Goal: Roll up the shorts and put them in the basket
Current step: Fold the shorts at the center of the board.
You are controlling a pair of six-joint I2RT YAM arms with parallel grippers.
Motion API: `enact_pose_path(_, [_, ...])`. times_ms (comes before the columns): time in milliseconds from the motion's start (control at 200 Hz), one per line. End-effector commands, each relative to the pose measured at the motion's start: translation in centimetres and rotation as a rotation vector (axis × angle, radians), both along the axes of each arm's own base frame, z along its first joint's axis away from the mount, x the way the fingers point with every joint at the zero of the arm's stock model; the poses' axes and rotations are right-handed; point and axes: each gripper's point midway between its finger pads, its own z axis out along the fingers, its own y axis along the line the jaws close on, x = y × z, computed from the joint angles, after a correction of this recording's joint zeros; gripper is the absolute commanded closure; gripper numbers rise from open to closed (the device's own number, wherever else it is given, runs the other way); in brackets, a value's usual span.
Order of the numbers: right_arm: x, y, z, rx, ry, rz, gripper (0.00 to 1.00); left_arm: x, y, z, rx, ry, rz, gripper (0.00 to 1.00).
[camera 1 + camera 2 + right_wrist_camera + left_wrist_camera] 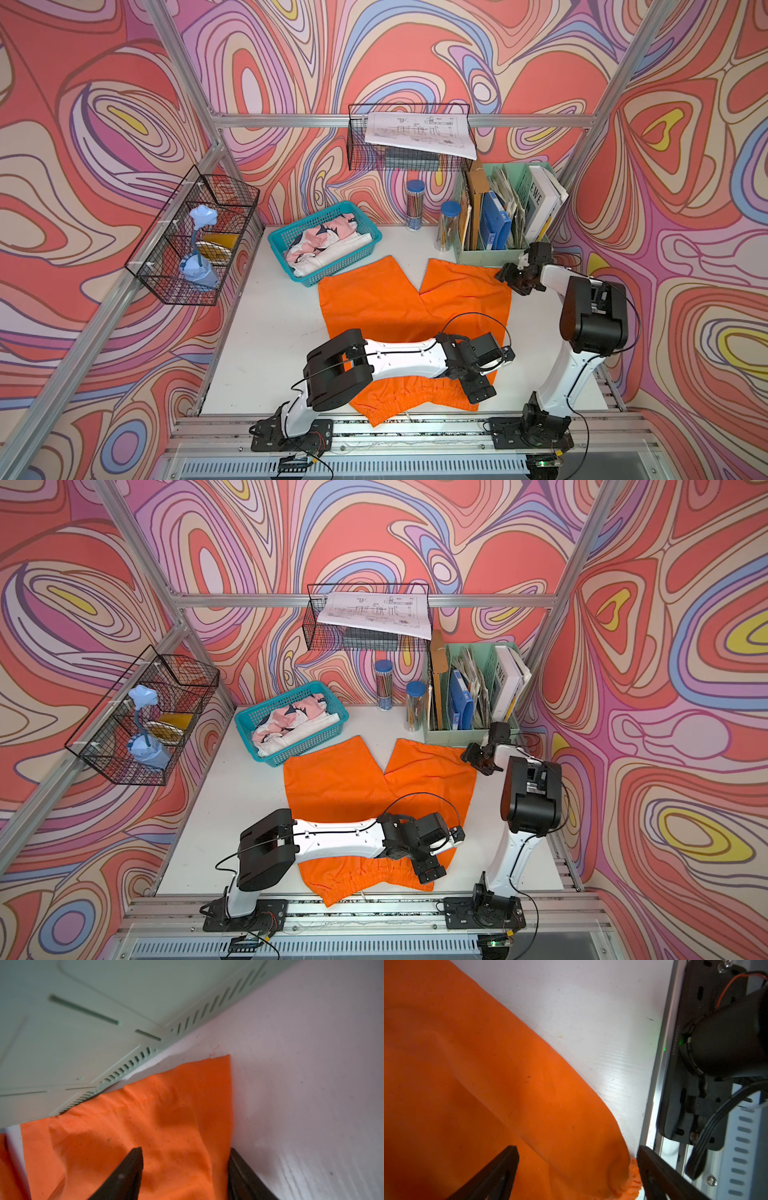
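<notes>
- "EWE" is read on a white book [537, 202].
- The waistband of the shorts [374, 303] is partly hidden by the left arm [401, 357].
- Held apart, nothing clamped: left hand [576, 1148], right hand [185, 1149].

Just beyond the right gripper [508, 281]: pale green slotted plastic file organiser [482, 257] packed with books; to its left, two blue-capped clear pencil tubes [414, 205], then teal plastic mesh basket [332, 272] holding cloths

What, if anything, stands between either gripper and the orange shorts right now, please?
Nothing visible. The open left gripper straddles the waistband corner of the orange shorts; the open right gripper straddles a leg hem corner, close beside the green file organizer, which doesn't block it.
</notes>
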Motion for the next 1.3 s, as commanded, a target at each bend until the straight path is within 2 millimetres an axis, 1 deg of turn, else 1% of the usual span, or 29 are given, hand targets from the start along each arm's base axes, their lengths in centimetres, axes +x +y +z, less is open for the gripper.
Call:
enact_pose_path(0, [-1.0,0.3,-1.8,0.027,0.05,-0.005,0.37,0.1,0.1,-1.6,0.046,-0.013,-0.019,0.07])
enact_pose_path(105, [-1.0,0.4,-1.8,0.032,0.048,-0.002,0.38,-0.1,-0.2,-1.7,0.042,0.002,-0.02,0.07])
enact_pose_path(295, [-1.1,0.5,-2.1,0.039,0.051,-0.005,0.38,-0.9,-1.4,-0.2,-0.023,0.055,-0.015,0.08])
enact_pose_path(431, [-1.1,0.5,-2.0,0.043,0.048,-0.003,0.38,-1.1,-1.4,-0.3,-0.017,0.066,-0.018,0.08])
enact_pose_path(531, [-1.0,0.6,-1.9,0.042,0.043,-0.001,0.38,-1.4,-1.5,0.1,-0.029,0.083,-0.021,0.08])
enact_pose_path(656, [-1.2,0.7,-2.0,0.045,0.046,-0.002,0.38,-1.2,-1.3,-1.5,0.009,0.076,-0.002,0.09])
enact_pose_path(721, [-1.2,0.6,-2.1,0.045,0.048,-0.003,0.38,-1.0,-1.1,-2.3,0.037,0.075,0.003,0.14])
enact_pose_path(841, [-1.2,0.8,-2.1,0.054,0.043,-0.003,0.4,-0.8,-1.1,-3.3,0.053,0.069,0.009,0.23])
enact_pose_path(971, [-1.2,0.9,-2.2,0.06,0.043,0.001,0.41,-0.9,-1.1,-4.0,0.064,0.079,0.009,0.26])
enact_pose_path(1061, [-1.1,1.0,-2.3,0.064,0.041,0.002,0.45,-1.1,-0.9,-4.3,0.071,0.085,0.008,0.32])
enact_pose_path(1107, [-1.1,1.0,-2.3,0.069,0.041,0.001,0.48,-1.1,-0.8,-4.4,0.075,0.087,0.008,0.36])
enact_pose_path(1162, [-1.1,1.1,-2.4,0.077,0.038,0.004,0.54,-1.1,-0.8,-4.5,0.078,0.086,0.007,0.43])
enact_pose_path(1197, [-1.1,1.3,-2.5,0.084,0.038,0.006,0.6,-1.1,-0.8,-4.6,0.081,0.086,0.006,0.5])
enact_pose_path(1237, [-1.1,1.4,-2.5,0.093,0.036,0.008,0.7,-1.0,-0.8,-4.6,0.083,0.085,0.006,0.6])
enact_pose_path(1292, [-1.2,1.6,-2.5,0.101,0.031,0.009,0.89,-1.0,-0.9,-4.5,0.08,0.08,0.004,0.79])
